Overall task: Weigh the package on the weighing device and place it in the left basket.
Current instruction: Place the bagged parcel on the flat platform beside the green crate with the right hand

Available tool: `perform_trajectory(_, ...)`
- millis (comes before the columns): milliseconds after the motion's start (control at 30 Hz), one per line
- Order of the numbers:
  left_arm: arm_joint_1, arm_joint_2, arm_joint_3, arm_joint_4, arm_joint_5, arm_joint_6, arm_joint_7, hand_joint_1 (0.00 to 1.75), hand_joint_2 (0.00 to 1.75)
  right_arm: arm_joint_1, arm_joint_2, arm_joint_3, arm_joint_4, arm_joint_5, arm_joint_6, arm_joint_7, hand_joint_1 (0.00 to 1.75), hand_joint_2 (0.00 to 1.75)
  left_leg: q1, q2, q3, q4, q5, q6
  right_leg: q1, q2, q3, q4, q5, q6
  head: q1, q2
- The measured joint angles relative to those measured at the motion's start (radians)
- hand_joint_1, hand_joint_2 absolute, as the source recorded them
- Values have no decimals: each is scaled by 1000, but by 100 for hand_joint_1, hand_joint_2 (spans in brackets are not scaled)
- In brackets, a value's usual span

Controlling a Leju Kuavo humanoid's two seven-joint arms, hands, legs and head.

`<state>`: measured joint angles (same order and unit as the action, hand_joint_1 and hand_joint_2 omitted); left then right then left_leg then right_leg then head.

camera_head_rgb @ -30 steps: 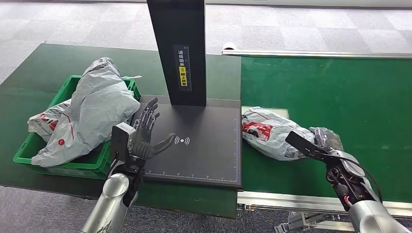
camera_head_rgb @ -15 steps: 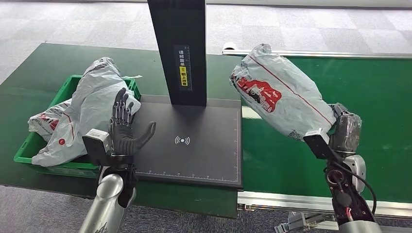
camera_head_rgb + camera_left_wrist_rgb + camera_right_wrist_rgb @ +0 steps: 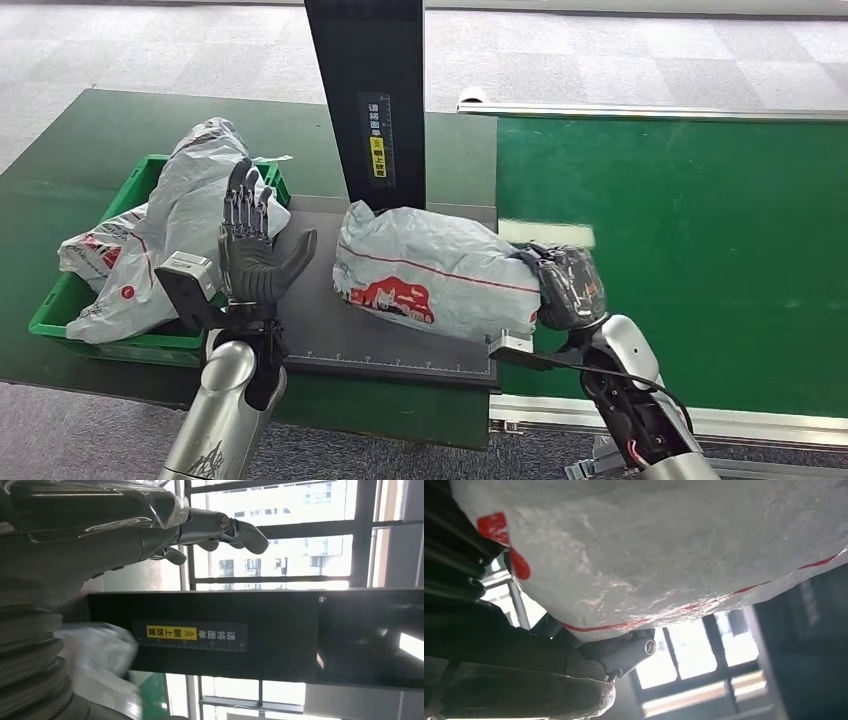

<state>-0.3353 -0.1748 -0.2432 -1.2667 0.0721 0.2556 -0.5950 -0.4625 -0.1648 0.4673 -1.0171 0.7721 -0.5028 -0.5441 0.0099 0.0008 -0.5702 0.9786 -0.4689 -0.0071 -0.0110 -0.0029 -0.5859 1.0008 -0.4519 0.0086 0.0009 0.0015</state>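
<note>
A grey plastic package (image 3: 435, 270) with red print hangs above the black weighing plate (image 3: 320, 330), and my right hand (image 3: 565, 288) grips its right end. In the right wrist view the package (image 3: 664, 550) sits against the fingers (image 3: 624, 650). My left hand (image 3: 250, 250) stands upright and open at the plate's left edge, beside the green basket (image 3: 60, 310), holding nothing. The left wrist view shows that hand's fingers (image 3: 220, 527) spread before the scale's black post (image 3: 280, 635). The basket holds other grey packages (image 3: 190, 210).
The scale's black post (image 3: 370, 100) with a yellow label rises behind the plate. A green conveyor belt (image 3: 700, 220) runs to the right with a metal rail (image 3: 650, 112) at its far side. Grey floor lies beyond the table.
My right hand has carried the package from above the belt leftwards and over the weighing plate. My left hand has risen and turned more upright at the plate's left edge.
</note>
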Motion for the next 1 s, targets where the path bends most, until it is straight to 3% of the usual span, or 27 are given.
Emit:
perform_trajectory(267, -30, -7, -22, 26, 2, -19, 3, 0, 175, -120, 48, 168, 261, 29, 168, 23, 175, 175, 0, 0, 0, 0, 0, 0, 0, 0, -1, 0, 0, 0, 0, 0)
perform_trajectory(533, -31, -11, -38, 38, -3, -31, 16, 0, 175, -171, 113, 205, 416, -56, 85, 21, 175, 175, 0, 0, 0, 0, 0, 0, 0, 0, -1, 0, 0, 0, 0, 0)
perform_trajectory(567, -31, -13, -41, 40, -8, -35, 22, 0, 175, -177, 121, 201, 428, -80, 77, 15, 154, 175, 0, 0, 0, 0, 0, 0, 0, 0, -1, 0, 0, 0, 0, 0)
perform_trajectory(667, -31, -16, -56, 52, -26, -55, 43, 0, 175, -190, 145, 175, 448, -164, 79, -12, 27, 175, 0, 0, 0, 0, 0, 0, 0, 0, -1, 0, 0, 0, 0, 0)
perform_trajectory(700, -31, -17, -62, 58, -33, -64, 49, 0, 175, -194, 152, 163, 451, -192, 85, -21, 4, 175, 0, 0, 0, 0, 0, 0, 0, 0, -1, 0, 0, 0, 0, 0)
perform_trajectory(1000, -30, -12, -108, 126, -114, -122, 85, 0, 175, -198, 189, 34, 417, -361, 181, -73, 0, 175, 0, 0, 0, 0, 0, 0, 0, 0, -1, 0, 0, 0, 0, 0)
